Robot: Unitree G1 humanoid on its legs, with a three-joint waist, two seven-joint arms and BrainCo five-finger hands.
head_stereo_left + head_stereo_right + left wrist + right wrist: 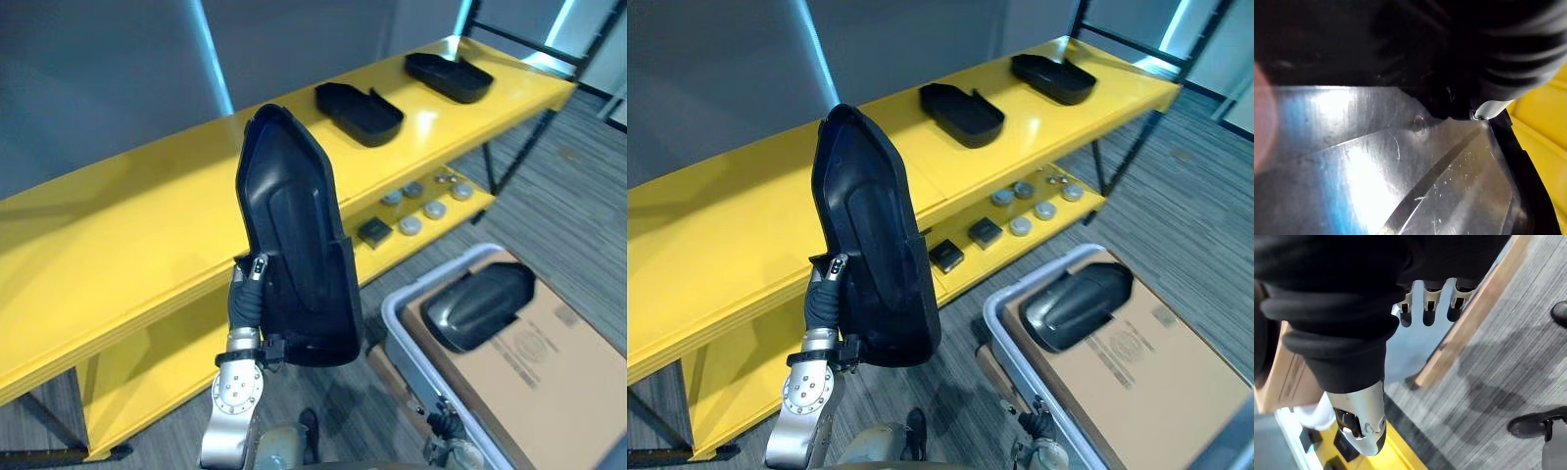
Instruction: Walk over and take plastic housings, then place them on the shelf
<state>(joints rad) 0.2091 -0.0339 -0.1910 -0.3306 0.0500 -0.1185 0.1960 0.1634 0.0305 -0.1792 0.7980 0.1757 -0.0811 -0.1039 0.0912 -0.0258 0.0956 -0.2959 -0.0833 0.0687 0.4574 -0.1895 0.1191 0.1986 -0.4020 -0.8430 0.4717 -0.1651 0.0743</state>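
Note:
My left hand (249, 294) is shut on a large black plastic housing (294, 245) and holds it upright, its hollow side facing me, in front of the yellow shelf (118, 235). In the left wrist view the housing's glossy surface (1400, 166) lies right against the hand's dark cover. Two more black housings (359, 112) (449, 75) lie on the top board farther right. Another housing (480, 305) rests on cardboard inside a grey bin (397, 305). My right hand (1425, 303) hangs low beside the bin, fingers relaxed and holding nothing.
The lower shelf board carries several small round parts (423, 208) and a black square part (374, 232). The left stretch of the top board (88, 225) is bare. Grey carpet floor (549, 196) lies to the right of the shelf's black legs.

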